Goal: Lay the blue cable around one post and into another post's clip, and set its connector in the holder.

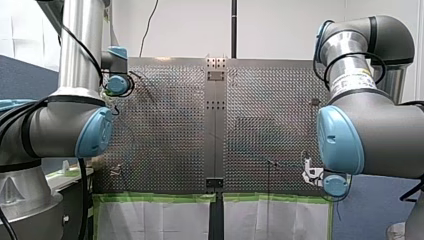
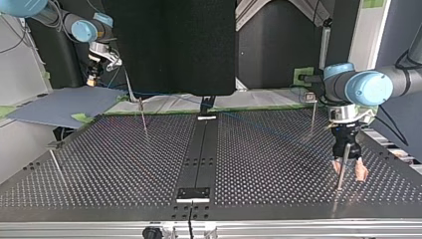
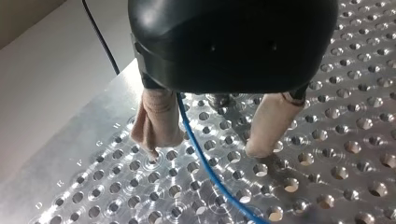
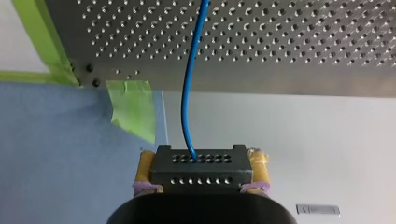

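Note:
In the right wrist view my right gripper (image 4: 201,173) is shut, its yellow pads (image 4: 145,169) clamped on a black connector (image 4: 201,161). The blue cable (image 4: 189,93) runs from the connector up over the perforated table's edge. In the top view this gripper (image 2: 92,79) hangs off the table's far left corner. My left gripper (image 2: 349,170) stands open at the top view's right, its beige pads straddling a thin post (image 2: 340,175). In the left wrist view the blue cable (image 3: 219,182) passes loose between the open fingers (image 3: 159,121), close to the post's base (image 3: 219,99).
Other thin posts stand at the top view's left (image 2: 143,117), near left (image 2: 55,167) and far right (image 2: 312,112). A black strip (image 2: 201,149) runs down the table's middle to a black plate (image 2: 194,194). Green tape (image 4: 133,109) and a blue sheet (image 2: 64,104) lie beyond the far edge.

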You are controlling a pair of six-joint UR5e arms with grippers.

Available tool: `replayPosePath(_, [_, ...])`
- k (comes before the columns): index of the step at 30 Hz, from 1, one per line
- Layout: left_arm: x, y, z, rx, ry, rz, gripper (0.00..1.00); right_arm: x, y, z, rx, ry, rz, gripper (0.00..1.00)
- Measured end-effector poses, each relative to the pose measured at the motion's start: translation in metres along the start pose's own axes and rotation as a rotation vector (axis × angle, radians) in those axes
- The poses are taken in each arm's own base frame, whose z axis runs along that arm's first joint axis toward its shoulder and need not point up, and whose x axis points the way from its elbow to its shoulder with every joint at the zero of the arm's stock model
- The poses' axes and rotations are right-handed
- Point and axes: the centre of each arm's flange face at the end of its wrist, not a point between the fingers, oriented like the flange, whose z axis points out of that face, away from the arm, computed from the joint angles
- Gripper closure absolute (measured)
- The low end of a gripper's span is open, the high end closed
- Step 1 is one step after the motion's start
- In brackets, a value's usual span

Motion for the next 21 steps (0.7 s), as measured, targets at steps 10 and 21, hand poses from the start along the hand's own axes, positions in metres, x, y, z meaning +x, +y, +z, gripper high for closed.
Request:
replayPosePath(10, [0.0,0.0,0.0,0.001,0.0,0.0,0.0,0.007,-0.024,0.009,0.131,0.023,0.037,1.0])
replayPosePath(21, [-0.001,0.0,0.001,0.002,-0.004,-0.001,0.0,0.009,-0.048,0.012,0.258,0.026,0.058,1.0])
